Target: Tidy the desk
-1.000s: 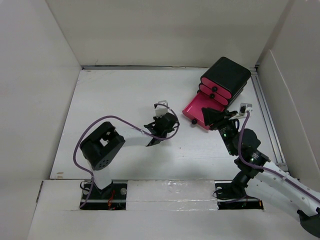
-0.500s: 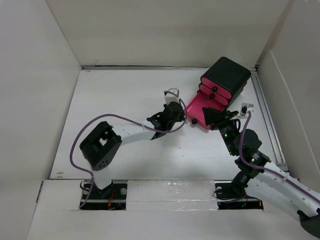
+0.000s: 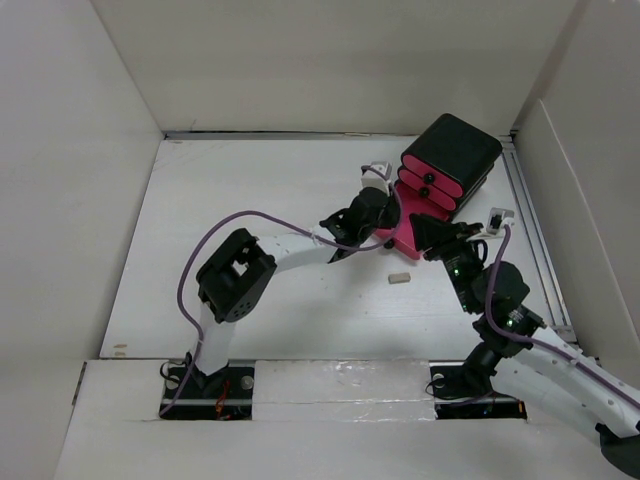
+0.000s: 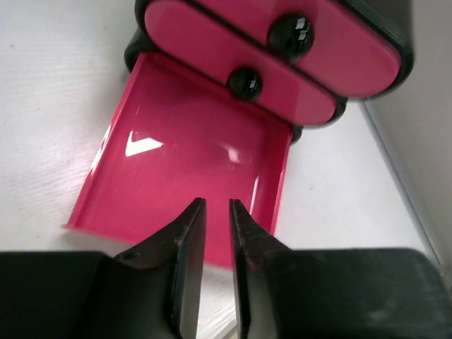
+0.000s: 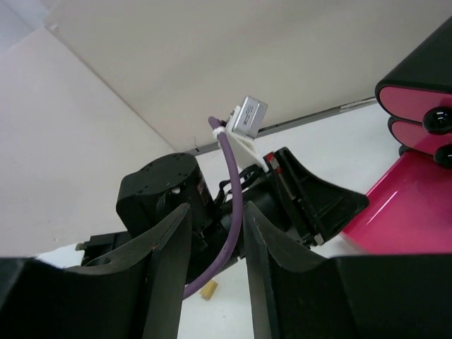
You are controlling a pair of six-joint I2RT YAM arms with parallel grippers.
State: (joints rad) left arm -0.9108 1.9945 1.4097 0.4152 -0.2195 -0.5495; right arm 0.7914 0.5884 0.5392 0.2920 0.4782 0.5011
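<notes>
two grippers (image 4: 215, 206) (image 5: 216, 212), three drawers (image 4: 205, 53), one white block (image 3: 398, 279)

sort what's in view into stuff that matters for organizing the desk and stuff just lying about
For the job: desk, small pale item lying on it, black drawer box, its open pink bottom drawer, left gripper above that drawer.
Just there: white wall panels, purple cable.

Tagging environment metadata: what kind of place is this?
Likely a lab robot test cell, not an office: white wall panels box in the desk, the left arm and right arm are bolted at its near edge, and a black box with pink drawers sits on it.
</notes>
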